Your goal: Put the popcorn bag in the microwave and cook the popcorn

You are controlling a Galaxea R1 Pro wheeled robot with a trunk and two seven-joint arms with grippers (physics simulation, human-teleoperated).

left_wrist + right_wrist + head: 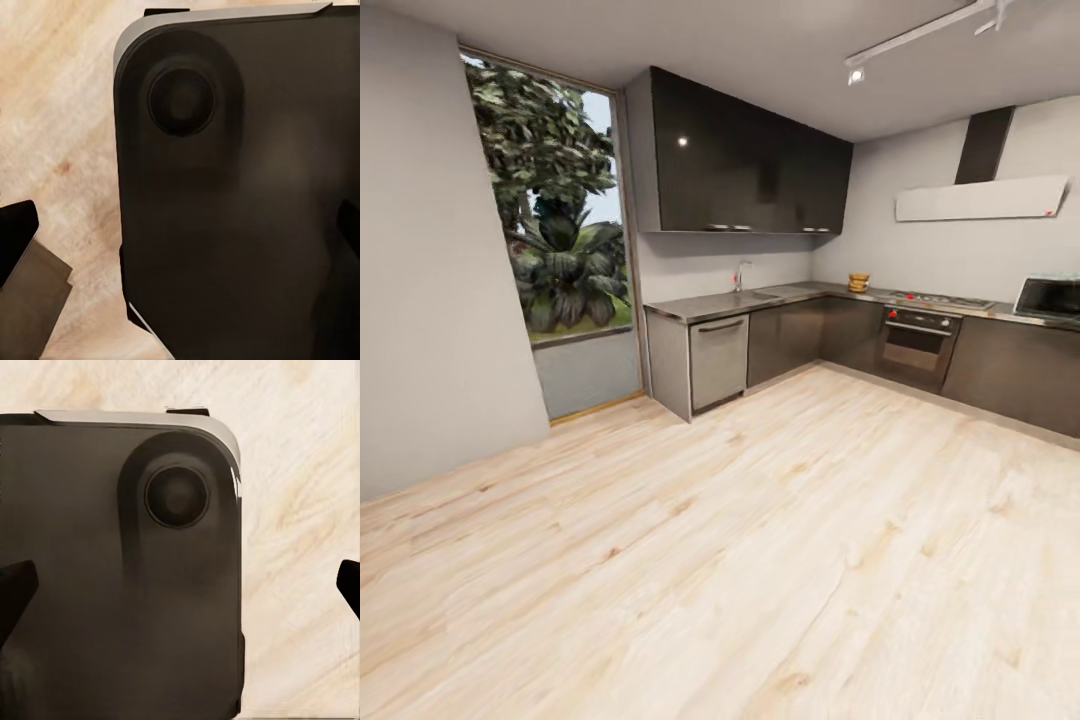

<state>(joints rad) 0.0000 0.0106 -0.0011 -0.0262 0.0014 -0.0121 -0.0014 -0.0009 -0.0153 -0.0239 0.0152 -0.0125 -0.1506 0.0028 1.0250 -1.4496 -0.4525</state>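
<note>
The popcorn bag (858, 282) shows in the head view as a small tan-brown shape on the countertop (800, 293), in the far corner of the kitchen, between the sink tap (739, 275) and the gas hob (940, 299). It is too small there to tell its ridges or rim. Past the hob from the bag, at the end of the same counter run, stands the microwave (1048, 297), its dark door facing the room. Under the hob sits the steel oven (916, 345) with red knobs. A wide stretch of pale wooden floor (760, 540) lies between the robot and the bag.

The step in hand looks like the drive toward the counter. To do it well, the base should probably steer for the corner where the bag stands and stop square to the counter edge, close enough for one arm to reach the bag without stretching, and with the microwave still within a short move along the counter.

The head view gives the whole room and the route. The wrist views look down instead: each shows a dark rounded part of the robot's own body (225, 195) (120, 570) over the floor boards. Dark fingertips stand at opposite edges of each wrist view with nothing between them, so both the left gripper (180, 240) and the right gripper (180, 589) appear spread apart and empty.
</note>
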